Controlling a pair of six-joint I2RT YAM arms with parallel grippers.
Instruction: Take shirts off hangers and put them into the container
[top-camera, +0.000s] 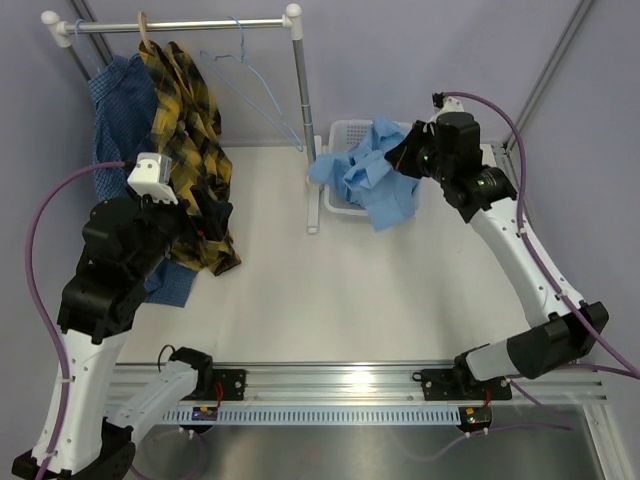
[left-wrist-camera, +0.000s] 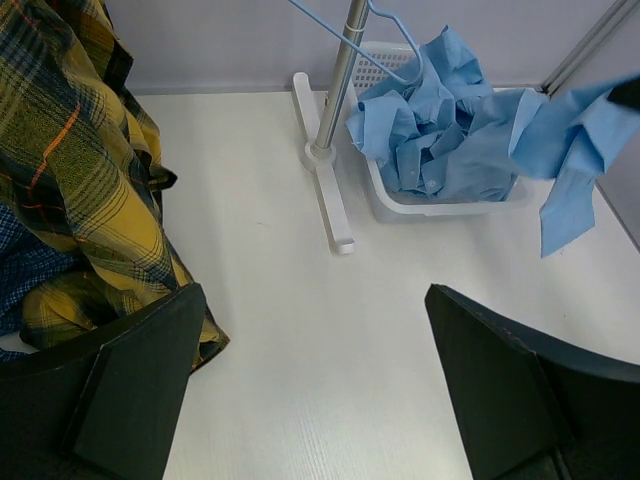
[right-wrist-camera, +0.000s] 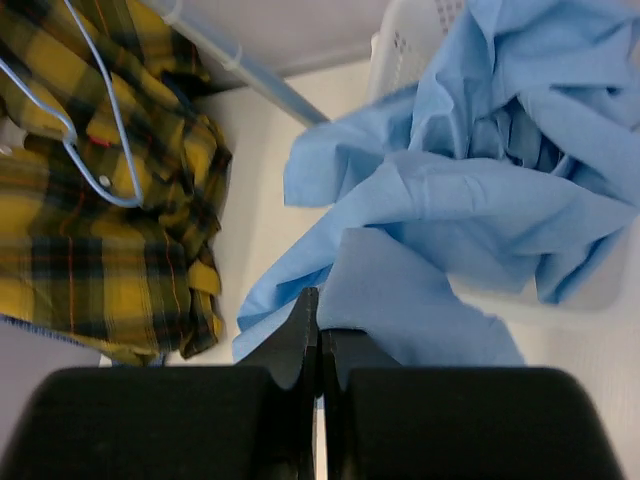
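Note:
The light blue shirt lies bunched in the white container and spills over its rim. My right gripper is shut on a fold of this shirt and holds it above the container's right side; the lifted part hangs down in the left wrist view. On the rack's left, the yellow-and-black plaid shirt hangs from a tan hanger, with the dark blue shirt behind it. My left gripper is open over bare table, its left finger next to the plaid shirt's hem.
An empty light-blue wire hanger hangs on the rack rail. The rack's silver post and its foot stand just left of the container. A metal frame runs along the table's right edge.

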